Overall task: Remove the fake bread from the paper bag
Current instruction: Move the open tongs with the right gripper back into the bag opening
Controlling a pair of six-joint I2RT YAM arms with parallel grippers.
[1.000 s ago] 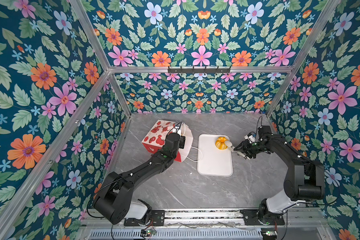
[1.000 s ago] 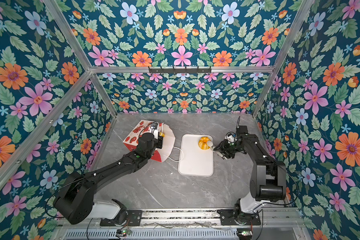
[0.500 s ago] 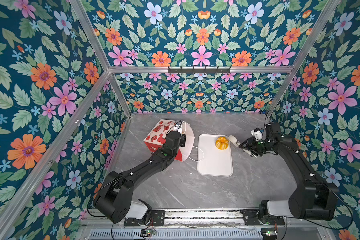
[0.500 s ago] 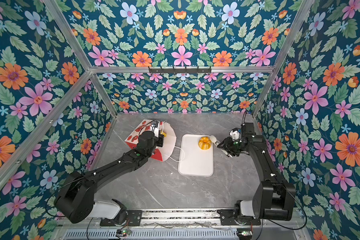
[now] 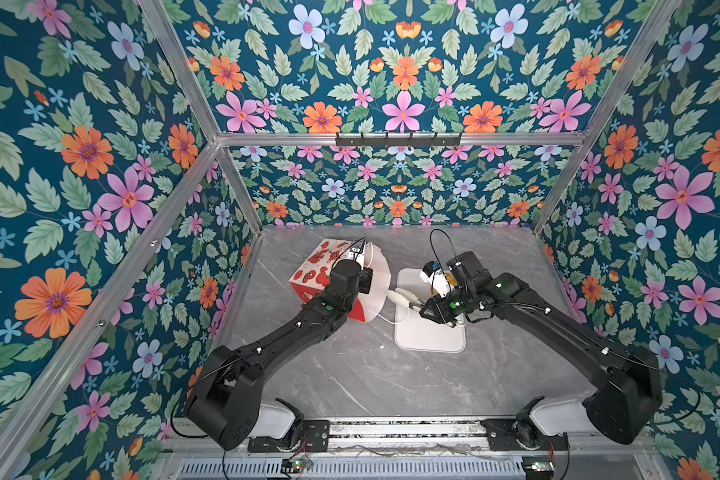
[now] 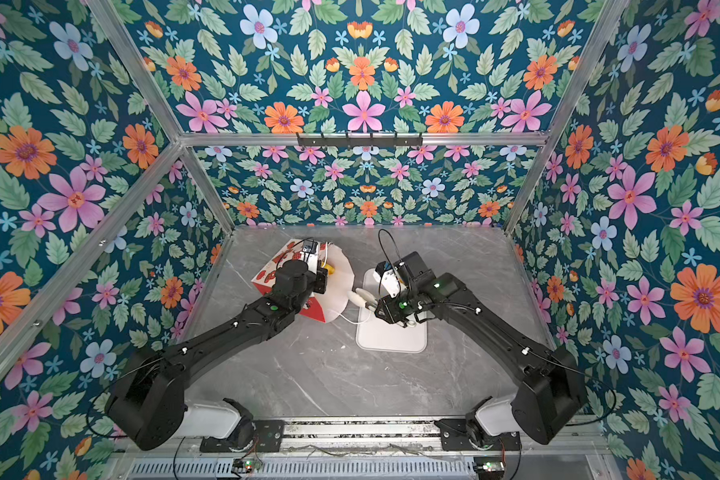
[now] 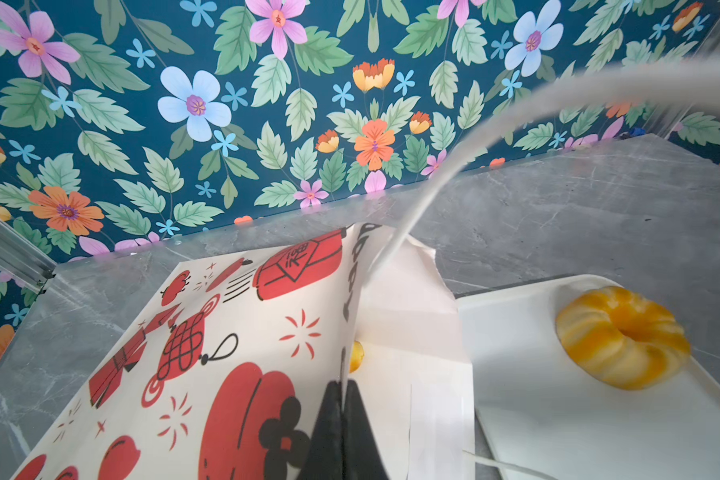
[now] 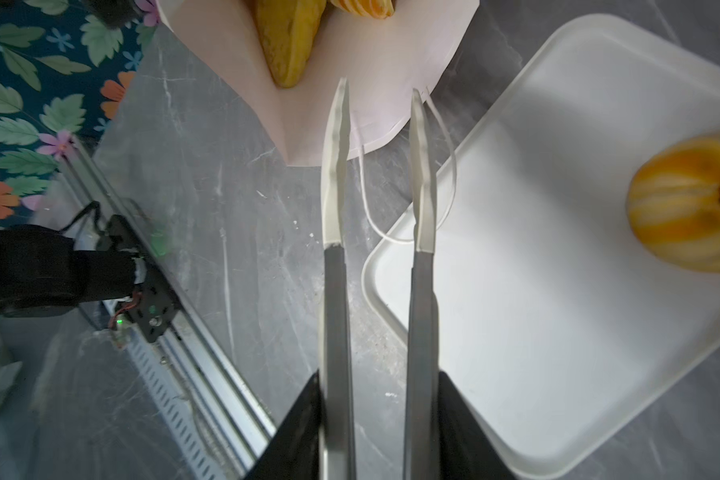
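Nothing in the right gripper [image 8: 379,89], jaws parted, tips just short of the mouth of the paper bag [image 8: 391,50]. Ahead inside that mouth: fake bread [image 8: 285,41], a yellow wedge, long axis running out toward the tips. Stretched toward the bag across the tray [image 8: 558,291] beside it. Clamped on the bag's rim with the left gripper [image 7: 344,395]. One ring [image 7: 622,336] already out beside the bag.
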